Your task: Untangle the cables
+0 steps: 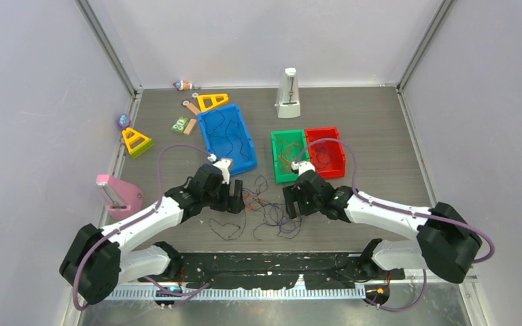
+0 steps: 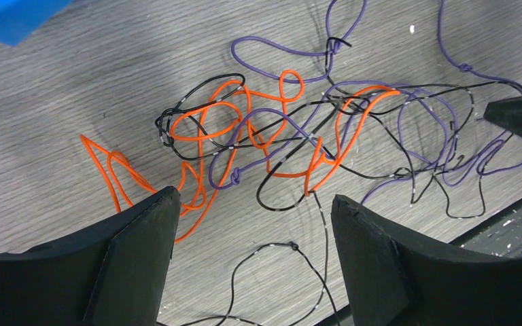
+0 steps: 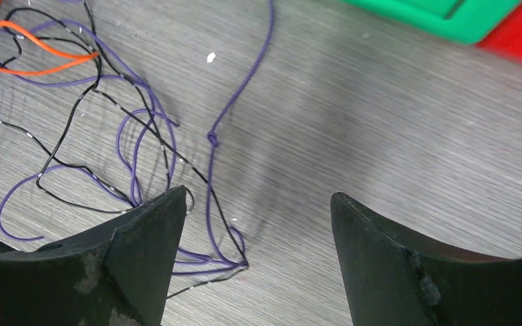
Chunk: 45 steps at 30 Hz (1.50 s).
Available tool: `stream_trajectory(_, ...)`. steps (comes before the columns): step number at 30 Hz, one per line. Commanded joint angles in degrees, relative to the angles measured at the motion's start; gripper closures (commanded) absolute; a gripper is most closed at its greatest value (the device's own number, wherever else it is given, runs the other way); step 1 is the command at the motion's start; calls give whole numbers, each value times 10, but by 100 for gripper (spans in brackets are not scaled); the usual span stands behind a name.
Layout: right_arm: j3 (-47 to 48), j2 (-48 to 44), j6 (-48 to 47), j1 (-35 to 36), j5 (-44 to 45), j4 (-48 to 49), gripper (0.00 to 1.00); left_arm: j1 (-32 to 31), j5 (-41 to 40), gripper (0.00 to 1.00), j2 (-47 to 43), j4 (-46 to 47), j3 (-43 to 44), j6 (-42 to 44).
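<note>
Left gripper (image 2: 253,198): jaws stand wide, nothing clamped. The cables (image 2: 299,139), a tangle of orange, purple and black, lie flat on the table (image 2: 54,115) just ahead of its fingertips, and one black strand trails between them. Right gripper (image 3: 258,195): jaws wide, empty. Purple and black strands run up against one finger (image 3: 149,231), with a purple loop between the jaws.

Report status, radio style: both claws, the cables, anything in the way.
Left claw, right claw open, empty. Cables one orange-purple-black tangle on the table between them. Nothing blocking; green bin just beyond right claw.
</note>
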Motion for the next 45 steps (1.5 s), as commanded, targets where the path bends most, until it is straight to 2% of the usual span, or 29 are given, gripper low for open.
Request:
stream_trajectory(1,7,42,28,37,21,61,22,-3,10,20,18,61,-8,-11)
stream_trajectory(2,10,49,30,49,22,64,24,-2,13,22,22,64,-9,-11)
stream_trajectory(4,20,67,33,62,24,63,37,-2,17,24,29,66,-8,-11)
stream_trajectory(5,27,76,34,65,27,62,49,-2,19,25,31,68,-7,-13)
stream_trajectory(6,30,76,35,69,28,60,55,-2,21,27,30,69,-8,-13)
stream_trajectory(7,31,72,36,71,31,61,65,-2,22,29,28,72,-10,-14)
stream_trajectory(12,33,49,38,74,54,44,89,-2,21,40,20,74,-14,-13)
stream_trajectory(13,39,46,39,73,59,37,90,-2,20,43,17,73,-15,-12)
stream_trajectory(15,44,29,39,73,68,17,85,-2,15,44,12,70,-14,-12)
stream_trajectory(16,45,16,37,73,71,8,72,-2,13,45,10,70,-13,-10)
stream_trajectory(17,45,3,36,74,74,-1,65,-2,12,45,10,70,-11,-11)
stream_trajectory(18,45,-3,37,73,75,-4,64,-2,12,47,10,72,-10,-10)
stream_trajectory(20,42,-18,38,74,78,-11,79,-2,13,50,13,74,-6,-10)
stream_trajectory(21,42,-27,41,74,80,-16,91,-2,15,59,17,76,-5,-10)
stream_trajectory(23,44,-43,44,73,76,-22,94,-2,22,84,24,75,1,-6)
stream_trajectory(24,45,-50,44,73,73,-23,94,-2,23,94,28,72,5,-5)
stream_trajectory(25,45,-63,43,73,64,-21,95,-2,23,99,29,67,8,-4)
stream_trajectory(32,62,-47,32,73,23,-21,92,-2,-14,100,-6,43,2,1)
stream_trajectory(34,67,-37,41,74,45,-26,76,-1,-49,100,-21,21,3,-1)
stream_trajectory(35,69,-34,43,74,57,-27,62,3,-71,100,-30,8,2,-8)
stream_trajectory(36,70,-30,51,72,85,-30,52,8,-86,100,-38,-3,0,-15)
stream_trajectory(38,75,-17,63,63,113,-33,42,29,-98,100,-57,-15,-11,-29)
stream_trajectory(40,79,3,73,48,125,-25,37,51,-100,100,-80,-15,-26,-43)
stream_trajectory(45,99,64,82,37,141,13,34,73,-121,100,-135,-19,-47,-61)
